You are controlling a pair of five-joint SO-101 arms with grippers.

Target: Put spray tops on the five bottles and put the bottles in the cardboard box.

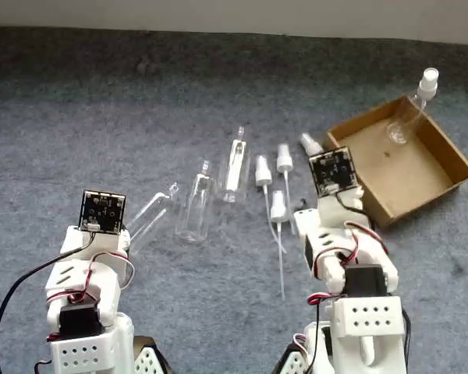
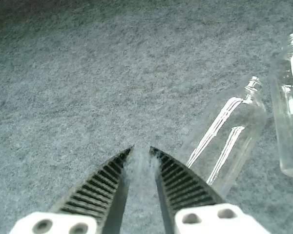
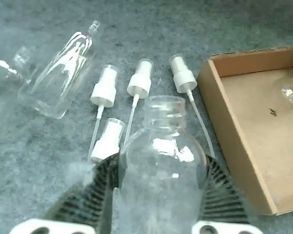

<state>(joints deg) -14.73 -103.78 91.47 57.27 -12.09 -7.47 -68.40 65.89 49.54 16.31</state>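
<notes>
So far we count one capped bottle (image 1: 405,121) in the box (image 1: 441,167); right gripper (image 3: 161,165) grasps a bare bottle (image 3: 158,141), left gripper (image 2: 141,152) slightly parted, empty.

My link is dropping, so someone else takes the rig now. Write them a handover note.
Left gripper: fingers slightly apart, empty, beside one of three loose bottles lying uncapped on the carpet.
Right gripper: shut on the held bottle, also uncapped.
Four spray tops lie loose between the bottles and the cardboard box.
Done: one capped bottle in the box, top poking over the far rim.
Left: cap the other four bottles and box them.
</notes>
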